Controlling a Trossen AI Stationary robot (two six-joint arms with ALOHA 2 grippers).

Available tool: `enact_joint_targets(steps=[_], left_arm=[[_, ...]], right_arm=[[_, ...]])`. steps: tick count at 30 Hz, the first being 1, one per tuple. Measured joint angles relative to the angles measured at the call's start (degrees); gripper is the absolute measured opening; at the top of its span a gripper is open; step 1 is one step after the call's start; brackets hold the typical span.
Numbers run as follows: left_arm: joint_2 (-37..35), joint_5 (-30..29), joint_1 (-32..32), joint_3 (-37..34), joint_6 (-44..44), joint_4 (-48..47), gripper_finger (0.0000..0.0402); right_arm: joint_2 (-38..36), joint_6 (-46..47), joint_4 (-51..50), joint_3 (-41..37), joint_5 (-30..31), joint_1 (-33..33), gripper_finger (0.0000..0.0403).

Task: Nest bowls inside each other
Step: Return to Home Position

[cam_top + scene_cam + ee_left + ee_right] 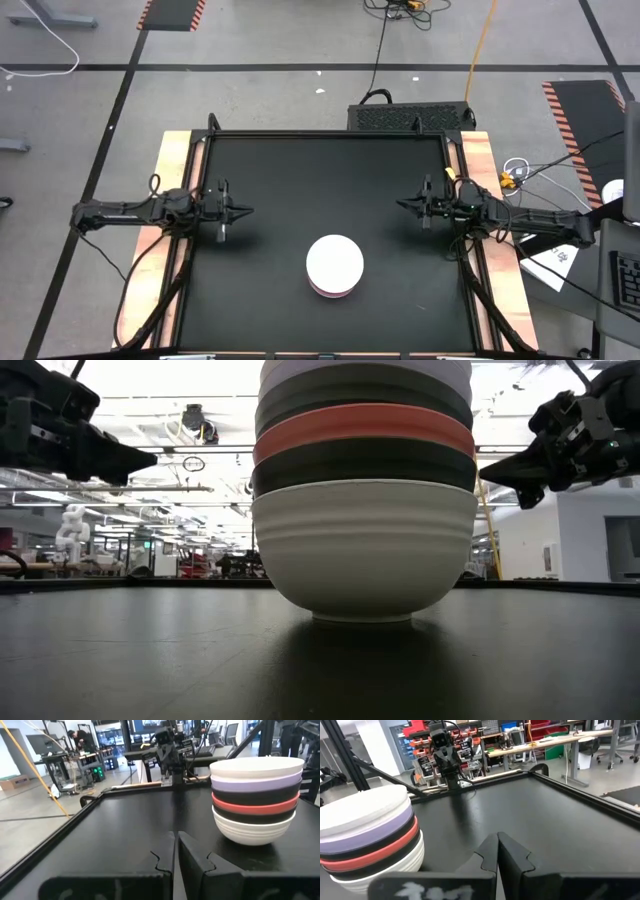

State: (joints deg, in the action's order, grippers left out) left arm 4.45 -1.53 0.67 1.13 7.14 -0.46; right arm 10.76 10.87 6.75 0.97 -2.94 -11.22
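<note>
The bowls (334, 266) stand nested in one stack near the middle of the black table, toward its near edge. From the bottom they are white, black, red, black, lavender and white (256, 800); the lowest white bowl's foot (362, 618) rests on the table. My left gripper (247, 211) hovers shut over the table's left side, pointing level toward the middle, well clear of the stack. My right gripper (401, 206) hovers shut over the right side, pointing level back at it, also clear of the stack (367, 837).
A raised black rim (330, 134) frames the table, with wooden strips (170, 160) outside it at left and right. Bare black surface lies between the two grippers and beyond the stack toward the far edge. Cables and floor show beyond the table.
</note>
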Motion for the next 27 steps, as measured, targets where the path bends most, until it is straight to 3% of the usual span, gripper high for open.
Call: enact_joint_targets(steps=[27], left_arm=[[0.43, -0.25, 0.0, -0.13, -1.53, 1.43, 0.0026]], right_arm=[[0.0, 3.02, 0.76, -0.11, 0.09, 0.0, 0.0]])
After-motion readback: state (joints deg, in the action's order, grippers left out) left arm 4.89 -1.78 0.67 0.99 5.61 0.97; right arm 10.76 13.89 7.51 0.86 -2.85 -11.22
